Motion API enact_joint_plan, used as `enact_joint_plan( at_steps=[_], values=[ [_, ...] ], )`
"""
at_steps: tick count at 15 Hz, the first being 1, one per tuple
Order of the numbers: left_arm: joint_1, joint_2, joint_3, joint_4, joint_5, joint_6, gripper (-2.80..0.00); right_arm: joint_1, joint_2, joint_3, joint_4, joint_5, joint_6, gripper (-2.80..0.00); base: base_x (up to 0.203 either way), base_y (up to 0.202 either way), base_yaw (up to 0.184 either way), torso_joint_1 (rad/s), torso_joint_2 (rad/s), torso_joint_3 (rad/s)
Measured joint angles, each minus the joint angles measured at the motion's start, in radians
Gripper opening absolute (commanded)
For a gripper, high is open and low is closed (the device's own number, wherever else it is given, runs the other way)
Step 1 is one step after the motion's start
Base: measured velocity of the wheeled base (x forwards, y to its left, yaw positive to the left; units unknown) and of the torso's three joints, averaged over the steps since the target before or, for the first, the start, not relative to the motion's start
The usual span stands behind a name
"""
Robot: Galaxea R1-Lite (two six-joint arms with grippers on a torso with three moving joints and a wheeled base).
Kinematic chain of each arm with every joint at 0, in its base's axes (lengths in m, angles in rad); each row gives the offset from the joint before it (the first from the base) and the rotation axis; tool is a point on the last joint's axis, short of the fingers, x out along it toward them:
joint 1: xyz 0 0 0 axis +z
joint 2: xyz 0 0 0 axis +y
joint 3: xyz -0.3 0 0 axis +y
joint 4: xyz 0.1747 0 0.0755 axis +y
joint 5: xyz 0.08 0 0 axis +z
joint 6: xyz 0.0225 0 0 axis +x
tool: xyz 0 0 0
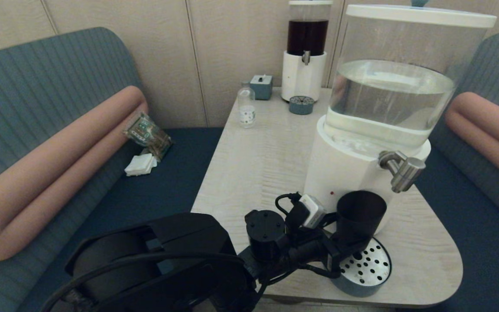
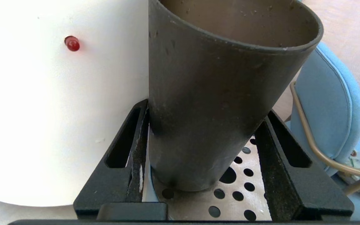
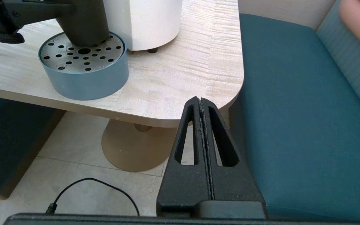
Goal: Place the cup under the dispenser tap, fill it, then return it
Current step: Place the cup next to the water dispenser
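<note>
The dark tapered cup stands upright on the perforated drip tray beside the white base of the big water dispenser. My left gripper is shut on the cup's lower part. In the left wrist view its fingers press both sides of the cup, whose bottom touches the tray. The steel dispenser tap sticks out above and to the right of the cup's rim, not over it. My right gripper is shut and empty, parked low off the table's near right corner.
At the table's back stand a dark-liquid dispenser, its small tray, a blue box and a clear bottle. Packets lie on the left bench. The blue tray wall sits near the table's front edge.
</note>
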Motion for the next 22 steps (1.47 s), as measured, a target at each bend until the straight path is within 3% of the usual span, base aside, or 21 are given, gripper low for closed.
enact_joint_plan(
  at_steps=[13, 22],
  values=[
    [-0.004, -0.136, 0.168, 0.0, -0.001, 0.0, -2.8, 0.0, 0.0, 0.0, 0.0, 0.0, 0.0, -2.8, 0.0, 0.0, 0.0, 0.0, 0.0, 0.0],
    [0.019, -0.32, 0.382, -0.001, 0.006, 0.001, -2.8, 0.0, 0.0, 0.0, 0.0, 0.0, 0.0, -2.8, 0.0, 0.0, 0.0, 0.0, 0.0, 0.0]
  ],
)
